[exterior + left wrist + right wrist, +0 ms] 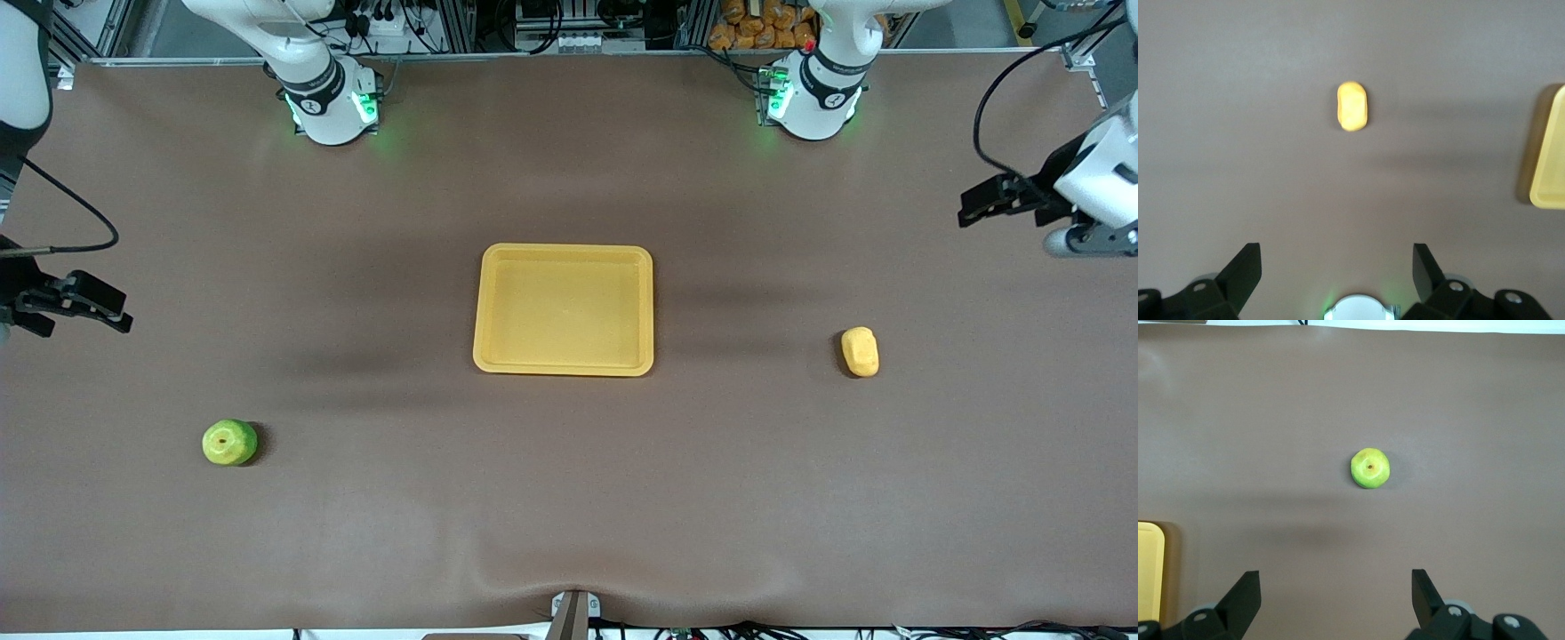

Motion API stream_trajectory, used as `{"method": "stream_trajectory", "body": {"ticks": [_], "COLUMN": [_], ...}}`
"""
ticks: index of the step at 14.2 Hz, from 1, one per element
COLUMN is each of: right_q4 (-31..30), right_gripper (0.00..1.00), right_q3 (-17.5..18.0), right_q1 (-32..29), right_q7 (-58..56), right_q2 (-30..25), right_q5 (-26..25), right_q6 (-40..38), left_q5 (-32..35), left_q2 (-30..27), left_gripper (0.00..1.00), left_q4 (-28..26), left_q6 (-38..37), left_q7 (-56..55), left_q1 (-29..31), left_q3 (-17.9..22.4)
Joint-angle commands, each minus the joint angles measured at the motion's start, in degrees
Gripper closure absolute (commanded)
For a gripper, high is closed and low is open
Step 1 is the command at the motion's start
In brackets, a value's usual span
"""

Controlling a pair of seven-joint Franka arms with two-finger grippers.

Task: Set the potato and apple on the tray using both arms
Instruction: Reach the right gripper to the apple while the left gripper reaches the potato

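A: Where do the things lie now, and why is each one so distant from the others?

B: The tray (pixel 564 309) sits in the middle of the table (pixel 569 498), and there is nothing in it. The apple (pixel 229 442) lies toward the right arm's end, nearer to the front camera than the tray. The potato (pixel 860 351) lies toward the left arm's end, a little nearer to the camera than the middle of the tray. I think each one is put on the side of one arm, so both arms have work and do not cross.

A: And the grippers?

B: The right gripper (pixel 76 302) hangs over the table at its own end, well apart from the apple. Its jaws are spread wide and hold nothing. The left gripper (pixel 1000 200) hangs over the table at the other end, also spread wide and with nothing in it, well apart from the potato.

A: Why are they held like this?

B: In each wrist view the fruit is between the two fingers, ahead of them: the potato (pixel 1353 106) for the left, the apple (pixel 1370 468) for the right. So I judge that each arm is already aimed at its own piece. Nothing is picked yet, and both pieces have still to go on the tray.
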Motion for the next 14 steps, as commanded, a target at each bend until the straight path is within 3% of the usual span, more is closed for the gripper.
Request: {"method": "stream_trajectory", "body": {"ticks": [1, 7, 11, 14], "right_q4": [1.53, 1.45, 1.53, 1.53], "right_gripper": [0.0, 0.0, 0.0, 0.0], "right_q3": [0.6, 0.6, 0.6, 0.6], "right_q1": [-0.96, -0.87, -0.78, -0.87], "right_q7": [-0.85, -0.77, -0.77, -0.77], "right_q2": [1.72, 5.32, 8.22, 10.68], "right_q5": [0.48, 0.31, 0.31, 0.39], "right_q6": [0.76, 6.66, 9.81, 12.63], "left_q5": [0.28, 0.28, 0.29, 0.2], "left_q2": [-1.05, -0.79, -0.18, 3.42], "left_gripper": [0.0, 0.0, 0.0, 0.0], "left_q4": [-5.33, -14.56, -23.87, -25.82], "left_q6": [5.61, 17.55, 30.99, 37.25], "left_q7": [-0.83, -0.92, -1.44, -3.28], "left_q1": [0.14, -0.04, -0.22, 0.05], "left_q3": [-0.36, -0.54, -0.71, -0.71]}}
